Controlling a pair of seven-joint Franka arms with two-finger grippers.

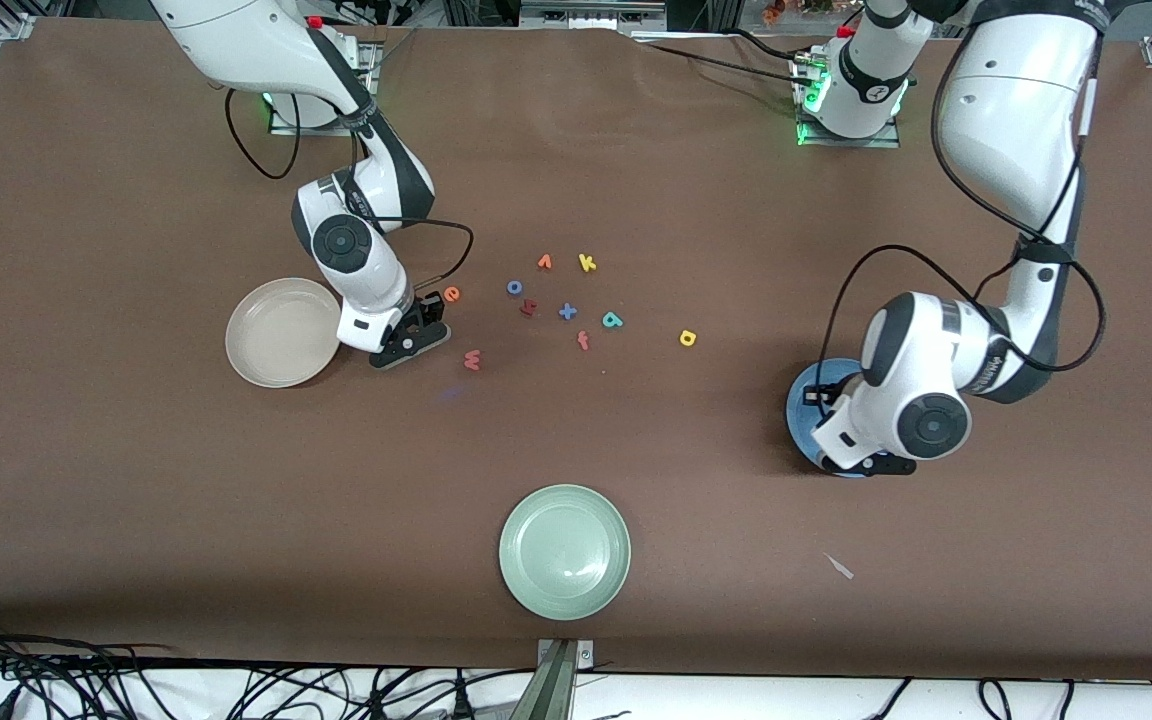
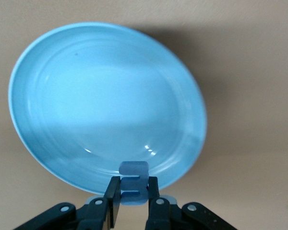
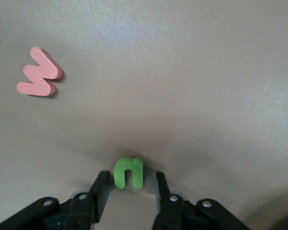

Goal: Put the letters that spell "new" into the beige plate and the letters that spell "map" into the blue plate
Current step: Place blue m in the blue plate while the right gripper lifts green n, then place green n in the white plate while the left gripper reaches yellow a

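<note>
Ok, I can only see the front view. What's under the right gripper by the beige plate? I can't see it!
Observer: A green n, lying on the table. The right gripper is open around it, with a gap on each side.
Operator: Is the left gripper holding something?
Observer: Yes, the left gripper is shut on the blue m, over the blue plate at its rim.
Operator: Anything in that plate?
Observer: No letters lie in it.
</note>
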